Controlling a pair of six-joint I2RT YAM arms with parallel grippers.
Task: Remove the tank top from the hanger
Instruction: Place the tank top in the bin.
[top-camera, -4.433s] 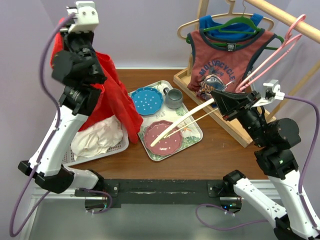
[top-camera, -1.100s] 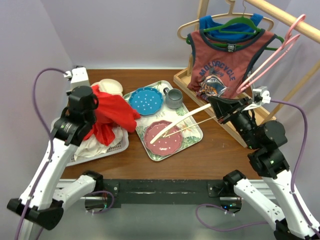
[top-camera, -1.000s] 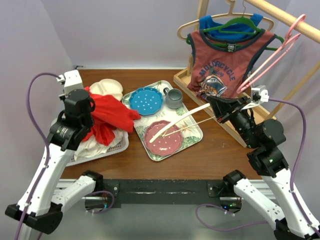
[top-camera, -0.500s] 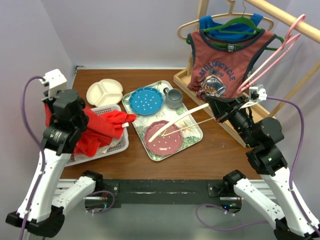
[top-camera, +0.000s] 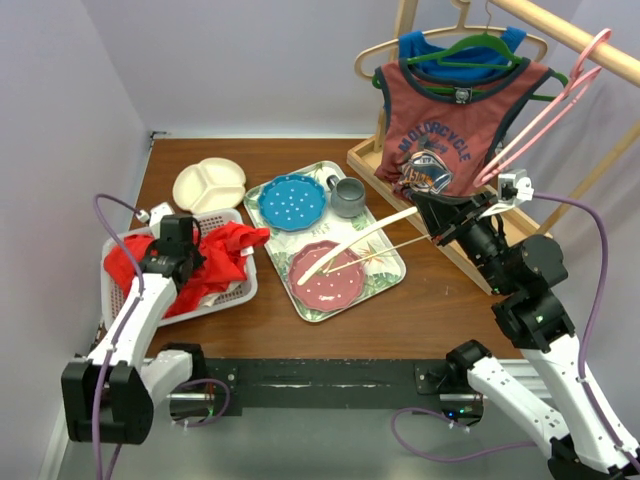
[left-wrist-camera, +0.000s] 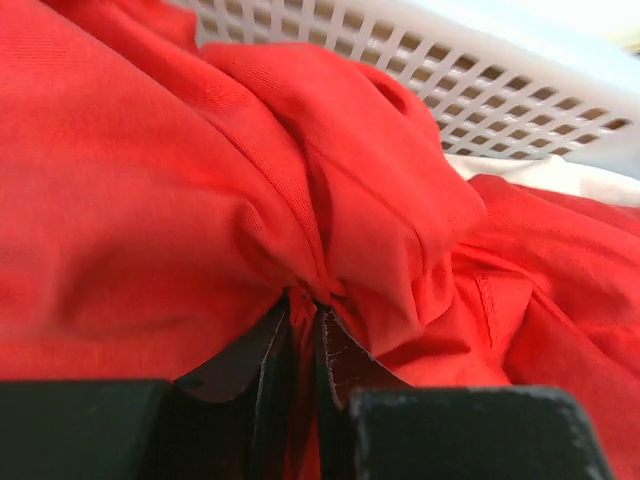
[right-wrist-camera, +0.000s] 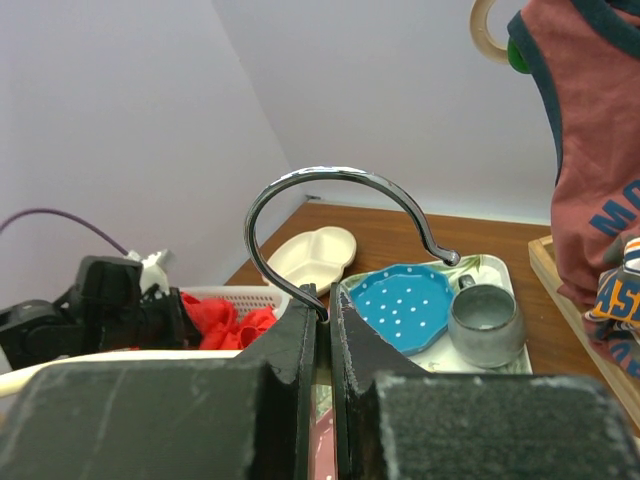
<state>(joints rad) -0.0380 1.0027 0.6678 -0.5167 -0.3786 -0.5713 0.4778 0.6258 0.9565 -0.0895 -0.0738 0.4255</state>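
The red tank top (top-camera: 205, 262) lies bunched in the white basket (top-camera: 238, 290) at the left of the table. My left gripper (top-camera: 170, 250) is low over the basket. In the left wrist view its jaws (left-wrist-camera: 303, 305) stand almost together with a fold of the red tank top (left-wrist-camera: 300, 180) pinched between them, beside the basket wall (left-wrist-camera: 500, 80). The bare pale wooden hanger (top-camera: 345, 250) slants over the tray. My right gripper (top-camera: 437, 222) is shut on the neck of its metal hook (right-wrist-camera: 330, 190), and its fingertips (right-wrist-camera: 325, 300) are closed round the wire.
A patterned tray (top-camera: 395, 265) holds a blue plate (top-camera: 295, 200), a pink plate (top-camera: 325, 275) and a grey mug (top-camera: 347, 197). A cream divided plate (top-camera: 209, 185) lies behind the basket. At the back right a wooden rack carries a brown printed tank top (top-camera: 440, 130) and a pink hanger (top-camera: 545, 110).
My left arm has dropped from high over the basket down into it, carrying the red tank top into the basket. The right arm and the hanger have hardly moved.
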